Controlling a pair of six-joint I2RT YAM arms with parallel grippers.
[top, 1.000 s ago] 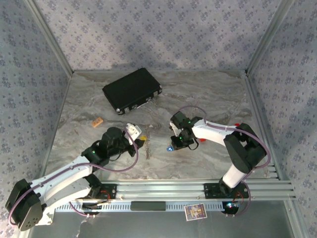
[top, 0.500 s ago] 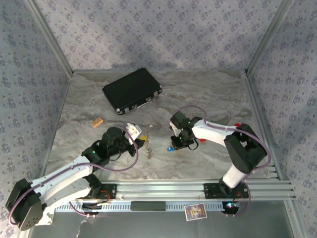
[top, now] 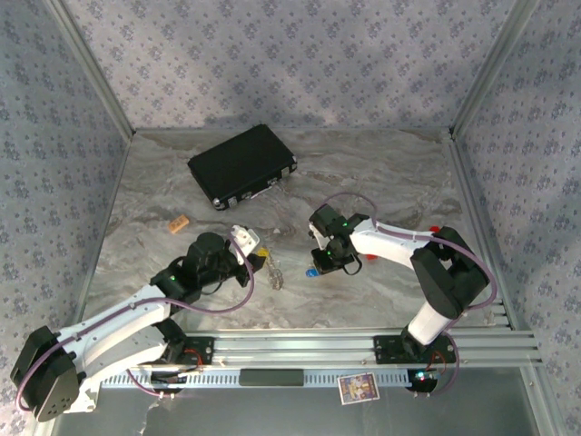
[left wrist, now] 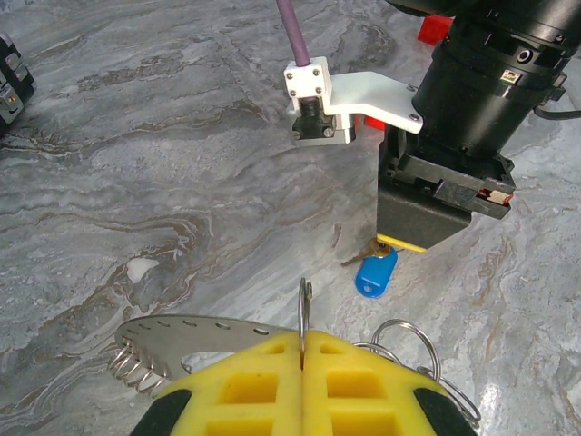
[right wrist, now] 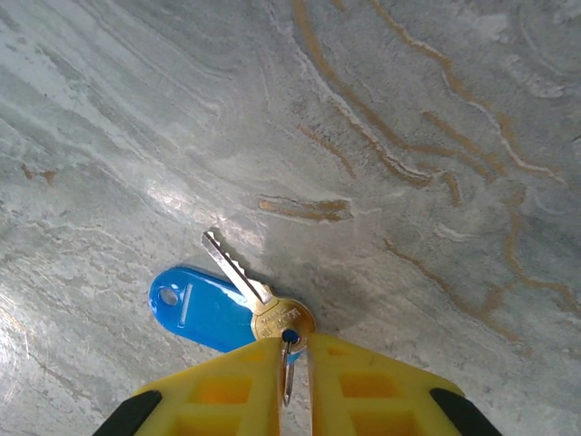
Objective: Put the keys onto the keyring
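Top external: The left gripper [top: 258, 262] sits near the middle of the table [top: 381, 173], closed on the keyring [top: 275, 274], which dangles just to its right.
Top external, right side: The right gripper [top: 320, 265] points down at the blue key [top: 310, 271], just right of the keyring and apart from it. A black case [top: 243, 165] lies at the back, a bit left of centre, well apart from both.
Left wrist: The yellow pads [left wrist: 263, 386] are pressed flat together on a thin wire loop of the keyring. The flat grey part juts left and more wire loops show on the right. The blue key lies just beyond, under the other gripper's tip.
Right wrist: The pads [right wrist: 241, 386] are drawn almost together with the key's small wire loop [right wrist: 287, 352] between them. It isn't a pinch yet, as a sliver of gap shows. The brass head, blade and blue tag rest on the table just ahead.
Risk, grip: The hold would be on thin wire at the very pad tips, so I'd expect the key to swivel or drop on lifting.
Risk, alignment: A swinging tag could carry the loop off line from the ring.
Risk, keyring: It is pinched by one thin loop, so a push from the key may twist it or slide it out.
Risk, crowding: The grippers are near each other and could bump as they meet.
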